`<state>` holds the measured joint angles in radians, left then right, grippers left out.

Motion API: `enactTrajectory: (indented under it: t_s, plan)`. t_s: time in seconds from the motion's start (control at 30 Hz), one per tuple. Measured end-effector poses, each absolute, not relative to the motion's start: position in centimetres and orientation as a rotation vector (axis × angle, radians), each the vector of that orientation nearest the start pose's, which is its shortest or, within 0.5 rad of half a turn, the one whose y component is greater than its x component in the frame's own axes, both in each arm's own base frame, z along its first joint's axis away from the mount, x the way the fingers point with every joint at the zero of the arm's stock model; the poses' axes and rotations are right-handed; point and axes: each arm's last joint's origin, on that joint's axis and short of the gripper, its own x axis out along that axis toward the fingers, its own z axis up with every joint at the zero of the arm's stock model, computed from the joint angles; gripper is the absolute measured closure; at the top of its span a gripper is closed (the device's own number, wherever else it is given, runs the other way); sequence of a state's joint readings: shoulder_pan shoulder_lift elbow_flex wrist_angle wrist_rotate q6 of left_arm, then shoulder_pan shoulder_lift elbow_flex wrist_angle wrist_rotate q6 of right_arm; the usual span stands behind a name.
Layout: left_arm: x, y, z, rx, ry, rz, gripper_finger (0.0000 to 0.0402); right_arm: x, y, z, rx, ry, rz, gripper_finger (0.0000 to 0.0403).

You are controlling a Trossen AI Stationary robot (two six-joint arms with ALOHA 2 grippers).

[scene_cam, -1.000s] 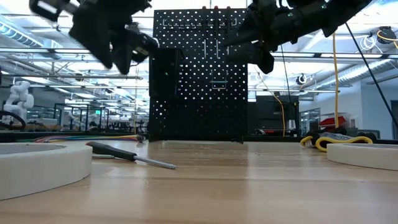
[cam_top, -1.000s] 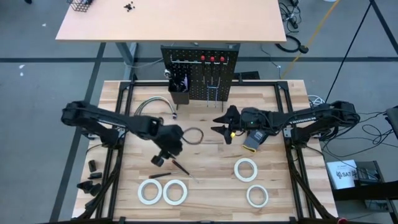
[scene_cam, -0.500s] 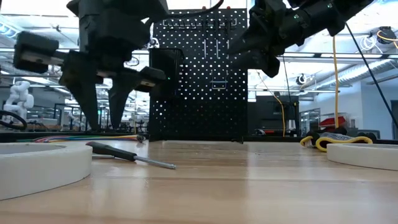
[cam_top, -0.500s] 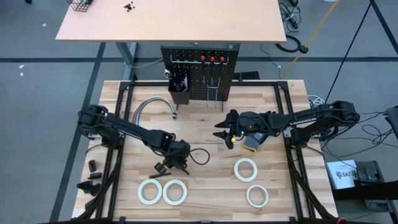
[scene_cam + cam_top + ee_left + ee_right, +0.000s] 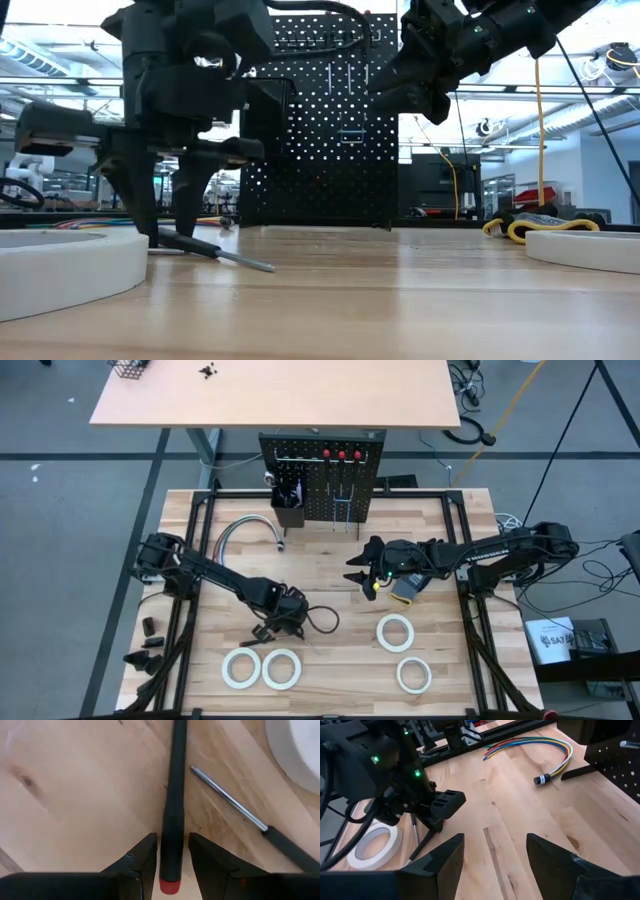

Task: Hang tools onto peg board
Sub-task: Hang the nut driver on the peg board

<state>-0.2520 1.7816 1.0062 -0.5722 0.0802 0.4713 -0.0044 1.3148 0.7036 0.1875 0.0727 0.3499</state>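
A black-handled screwdriver (image 5: 174, 795) with a red end cap lies flat on the wooden table. My left gripper (image 5: 172, 845) points down over it, open, with one finger on either side of the handle near the red end; I see no touch. A second screwdriver (image 5: 235, 810) with a bare silver shaft lies beside it. In the low view the left gripper (image 5: 165, 235) reaches down to the tabletop. My right gripper (image 5: 362, 570) hangs open above the table's middle. The black peg board (image 5: 322, 485) stands upright at the far edge, with red-handled tools hanging on it.
Two white tape rolls (image 5: 240, 668) (image 5: 282, 668) lie just near of the left gripper, and two more (image 5: 396, 631) (image 5: 413, 674) lie at the near right. A multicoloured cable bundle (image 5: 245, 530) curves at the far left. A black-and-yellow object (image 5: 405, 588) lies under the right arm.
My left gripper has come down toward the table's near edge and tipped from slanting to pointing nearly straight down. Its fingers now stand astride the screwdriver's handle at table level. The gap between its fingers looks unchanged. The screwdrivers have not moved.
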Motion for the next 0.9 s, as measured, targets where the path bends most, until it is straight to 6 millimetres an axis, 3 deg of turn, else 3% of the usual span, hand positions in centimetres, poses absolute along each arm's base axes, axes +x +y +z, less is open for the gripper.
enactTrajectory:
  t_s: [0.2,0.43,0.53,0.8,0.9]
  plan:
    - [30.4,-8.1,13.6,0.483,1.271,-0.593,0.0286,27.6,-0.3,22.7,0.316,0.411,-0.148,0.0195]
    - [30.5,-8.0,13.9,0.435,1.311,-0.528,0.0363,27.6,-0.3,22.7,0.308,0.412,-0.147,0.0195]
    - [30.4,-7.7,14.6,0.402,1.339,-0.481,0.037,27.6,-0.3,22.7,0.308,0.412,-0.147,0.0195]
    - [29.0,-6.6,20.3,0.429,1.182,-0.412,0.037,27.6,-0.3,22.8,0.385,0.4,-0.159,0.0195]
    - [28.4,-6.1,22.5,0.421,1.083,-0.386,0.037,27.8,-0.1,23.1,0.431,0.385,-0.084,0.0195]
